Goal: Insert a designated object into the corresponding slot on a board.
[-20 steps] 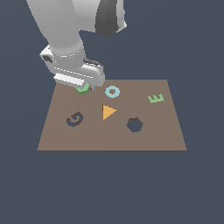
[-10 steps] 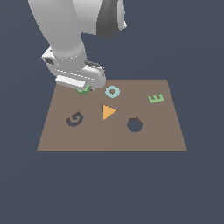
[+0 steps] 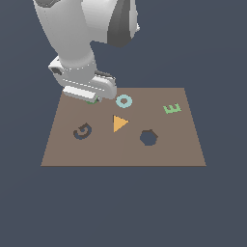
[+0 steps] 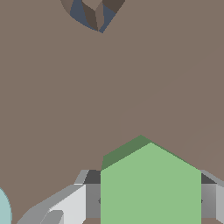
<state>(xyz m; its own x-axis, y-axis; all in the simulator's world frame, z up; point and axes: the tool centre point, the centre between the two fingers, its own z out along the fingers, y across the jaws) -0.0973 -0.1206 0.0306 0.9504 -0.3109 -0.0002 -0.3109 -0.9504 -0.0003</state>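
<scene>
You have the gripper (image 3: 95, 98) down at the far corner of the board (image 3: 183, 149) on the exterior view's left, low over its surface; in the wrist view the green hexagonal block (image 4: 150, 186) sits squarely between the two fingers (image 4: 76, 203), each pressed against a flat side of it, so the gripper is closed on the block; from outside you see only a sliver of green (image 3: 91, 100) under the grey hand. Whether the block touches the board or hangs just above it, you cannot tell. The hexagon-shaped slot (image 3: 148, 137) lies well apart from the block, toward the near edge and the exterior view's right; between the two sit the orange triangle (image 3: 119, 123) and, just beside the gripper, the teal ring (image 3: 124, 101); the dark G-shaped cut-out (image 3: 82, 131) is nearer you on the left; the pale green letter E (image 3: 171, 108) rests toward the far right.
</scene>
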